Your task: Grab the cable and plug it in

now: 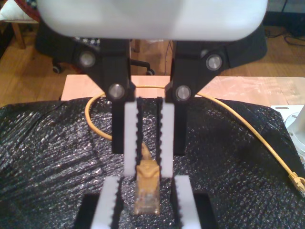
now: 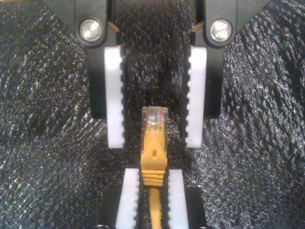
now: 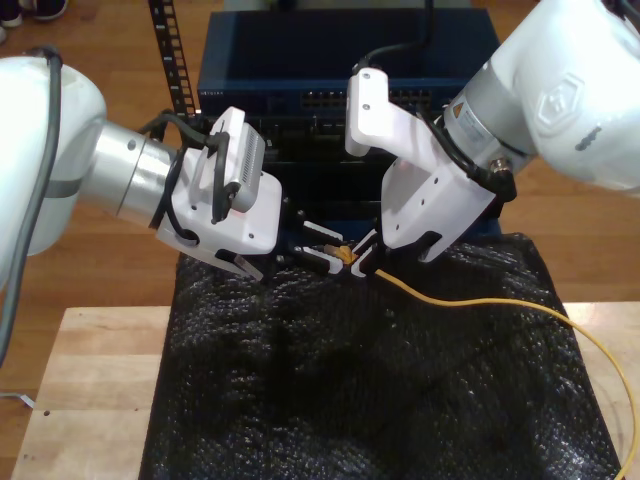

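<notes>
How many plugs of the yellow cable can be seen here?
2. One plug sticks out from my first end effector, which grips the cable behind it; the other plug lies loose on the black mat.

Black bubble-wrap sheet [image 3: 350, 400] spread over a light wooden table [image 3: 80, 390]; the sheet lies directly beneath the claws and gleams in small ridges. Beyond the claws, at the far edge of the sheet, a dark blue rack unit [image 3: 300, 60] with a row of ports. Wooden floor [image 1: 43, 71] and black chair base with castors [image 1: 62, 52] farther off.
</notes>
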